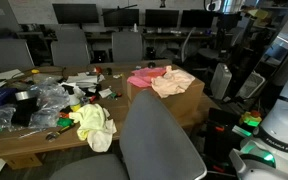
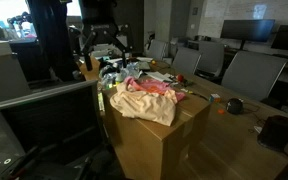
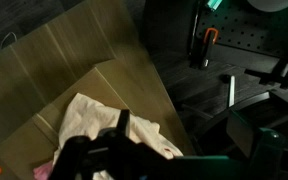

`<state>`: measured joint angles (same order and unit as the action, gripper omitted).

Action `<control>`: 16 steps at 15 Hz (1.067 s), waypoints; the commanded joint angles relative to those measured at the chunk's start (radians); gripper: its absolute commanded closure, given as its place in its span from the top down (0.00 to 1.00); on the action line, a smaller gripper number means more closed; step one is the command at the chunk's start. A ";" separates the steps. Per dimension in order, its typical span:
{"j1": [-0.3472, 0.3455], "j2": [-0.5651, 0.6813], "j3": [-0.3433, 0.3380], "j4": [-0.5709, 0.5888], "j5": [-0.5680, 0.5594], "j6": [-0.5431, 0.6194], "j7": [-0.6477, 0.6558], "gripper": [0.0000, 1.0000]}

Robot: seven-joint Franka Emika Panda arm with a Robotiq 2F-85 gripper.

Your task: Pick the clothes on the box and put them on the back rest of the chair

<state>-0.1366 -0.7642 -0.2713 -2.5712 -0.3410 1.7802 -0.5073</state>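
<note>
A cream cloth and a pink cloth lie on top of a cardboard box; both also show in an exterior view. The grey chair's back rest stands in front of the box and is bare. In the wrist view my gripper hangs open and empty above the box corner, over the cream cloth, apart from it. A sliver of the pink cloth shows at the bottom edge. I cannot make out my gripper in the exterior views.
A cluttered wooden table holds plastic bags, tape and a yellow cloth. Office chairs and monitors line the back. The robot's white base stands by the box. A dark chair is near the box.
</note>
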 commanded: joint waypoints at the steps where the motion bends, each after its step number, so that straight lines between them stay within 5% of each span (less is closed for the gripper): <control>1: 0.011 -0.002 -0.008 0.004 -0.005 -0.004 0.006 1.00; 7: 0.015 0.017 -0.003 0.022 -0.011 0.006 0.009 1.00; 16: 0.119 0.273 0.020 0.237 0.090 0.190 0.039 1.00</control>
<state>-0.0400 -0.6247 -0.2554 -2.4413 -0.3032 1.9154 -0.4869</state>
